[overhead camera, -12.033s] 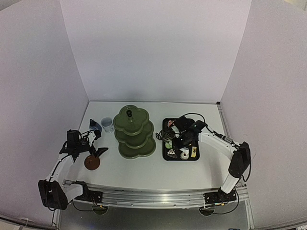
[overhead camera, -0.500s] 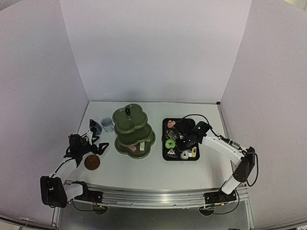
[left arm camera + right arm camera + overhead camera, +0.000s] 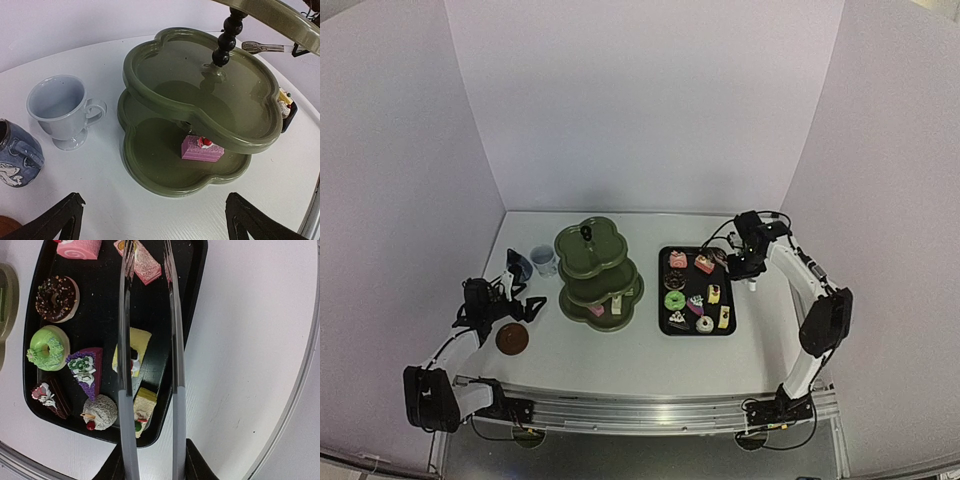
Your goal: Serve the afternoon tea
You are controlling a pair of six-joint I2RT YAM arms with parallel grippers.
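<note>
Two states: left gripper (image 3: 155,202) jaws spread wide; right gripper (image 3: 152,460) jaws clamp metal tongs (image 3: 124,365) over the tray (image 3: 196,270).

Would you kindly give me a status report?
Left gripper open, facing stand. Right gripper holds tongs, empty, above tray. Pink cake on stand's bottom tier; most pastries on tray. Nothing blocking.

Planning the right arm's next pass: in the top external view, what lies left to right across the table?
In order: small blue jug, white cup, dark green three-tier stand, black tray, right gripper holding metal tongs. Omitted, overlapping the jug: left gripper, brown disc.
</note>
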